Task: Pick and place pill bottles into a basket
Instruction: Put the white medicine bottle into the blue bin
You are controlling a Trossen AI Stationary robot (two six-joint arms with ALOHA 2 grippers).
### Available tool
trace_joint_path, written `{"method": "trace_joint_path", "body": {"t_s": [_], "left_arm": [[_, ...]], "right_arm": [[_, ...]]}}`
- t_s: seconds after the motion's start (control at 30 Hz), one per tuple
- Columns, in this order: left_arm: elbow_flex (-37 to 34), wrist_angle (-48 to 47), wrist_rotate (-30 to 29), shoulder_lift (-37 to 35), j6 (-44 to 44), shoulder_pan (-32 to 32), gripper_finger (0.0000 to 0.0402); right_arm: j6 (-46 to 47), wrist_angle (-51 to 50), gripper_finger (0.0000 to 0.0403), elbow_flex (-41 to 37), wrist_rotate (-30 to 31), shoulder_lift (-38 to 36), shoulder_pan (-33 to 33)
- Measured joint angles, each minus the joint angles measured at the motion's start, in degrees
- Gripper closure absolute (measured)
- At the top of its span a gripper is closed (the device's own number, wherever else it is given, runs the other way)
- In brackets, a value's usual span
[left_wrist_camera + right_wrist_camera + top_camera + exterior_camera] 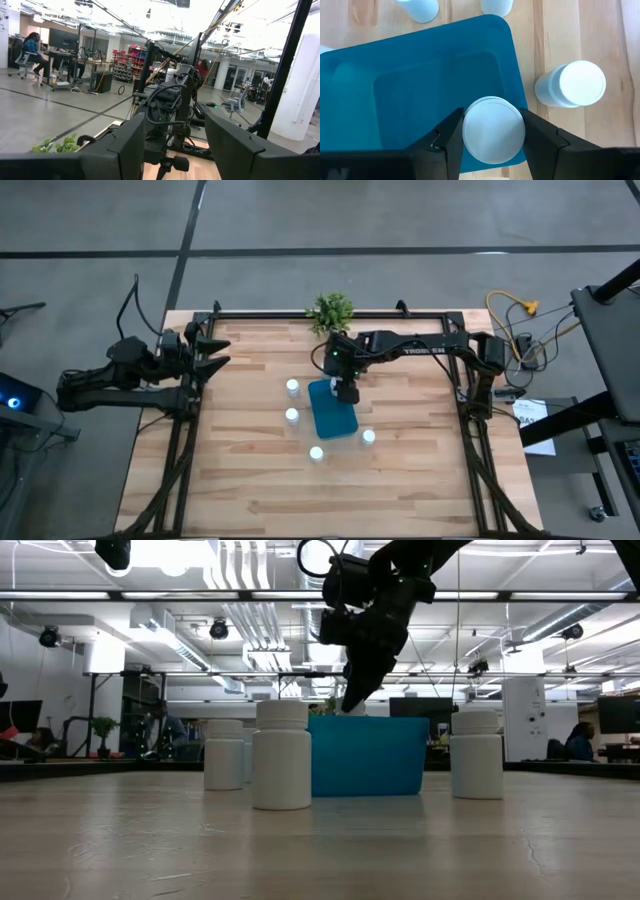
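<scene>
The teal-blue basket lies at the table's middle; it also shows in the low view and the right wrist view. My right gripper is over the basket's far end, shut on a white pill bottle. Several more bottles stand upright on the table around the basket: two to its left, one at its near side, one to its right. My left gripper is open and empty at the table's far left edge. My right gripper pinches the bottle between its two fingers, on opposite sides just below the round cap. The fingers come from above, pointing down. The bottle is upright in the air over the basket's far end, not yet down inside it.
A small green potted plant stands at the table's far edge, behind the basket. One bottle stands close beside the basket's wall near my right gripper. Bare wood lies toward the table's near edge.
</scene>
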Motion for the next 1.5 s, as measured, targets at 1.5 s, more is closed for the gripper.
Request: {"method": "trace_joint_path", "body": {"t_s": [1.5], "left_arm": [[0.00, -0.02, -0.63, 0.00, 0.13, -0.01, 0.0214]], "right_arm": [[3.46, 8.64, 0.0252, -7.57, -1.55, -0.01, -0.04]]}}
